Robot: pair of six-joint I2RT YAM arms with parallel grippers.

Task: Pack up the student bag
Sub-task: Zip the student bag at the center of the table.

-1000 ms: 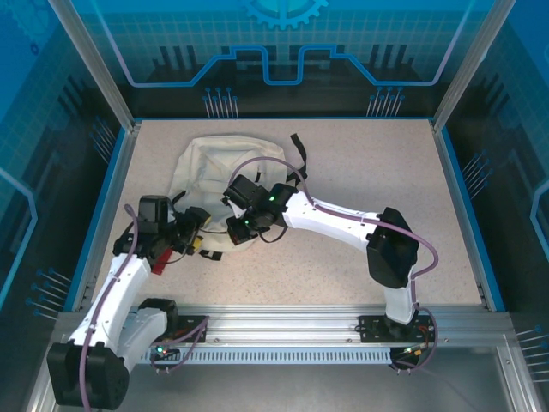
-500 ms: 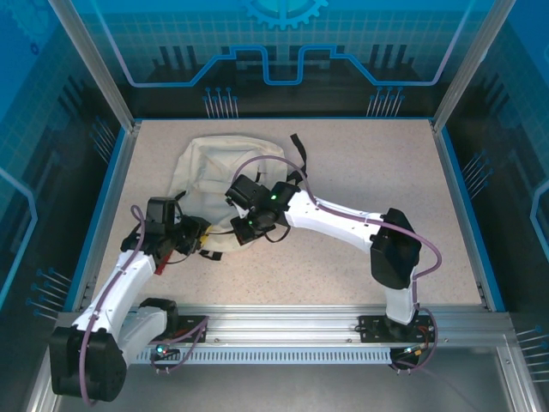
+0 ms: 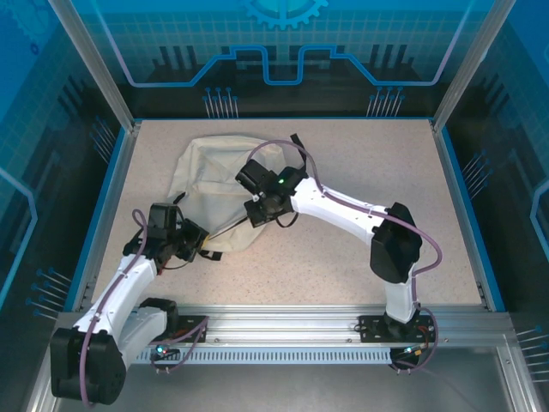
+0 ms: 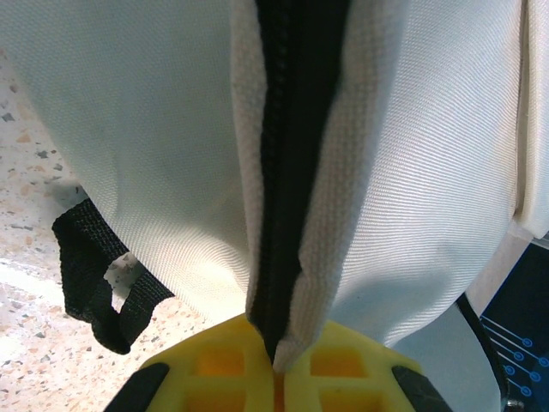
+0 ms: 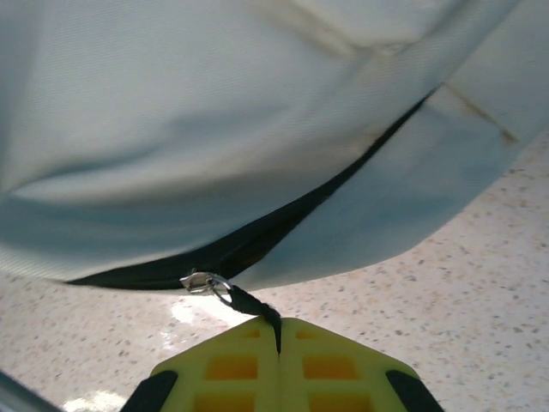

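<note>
The left gripper (image 4: 276, 376) has snapped shut since a second ago, its yellow waffle-moulded pads (image 4: 206, 378) now clamped on the black zipper tape (image 4: 292, 154) and its coarse cream hem; the right gripper (image 5: 279, 330), clenched throughout, pinches the black zipper pull (image 5: 249, 302) behind a small metal ring (image 5: 206, 282) and has drawn away toward the far side; the student bag (image 3: 210, 172), soft off-white woven cloth, lies rumpled left of centre on the speckled table (image 3: 369, 163), a black webbing loop (image 4: 94, 275) trailing from it.
</note>
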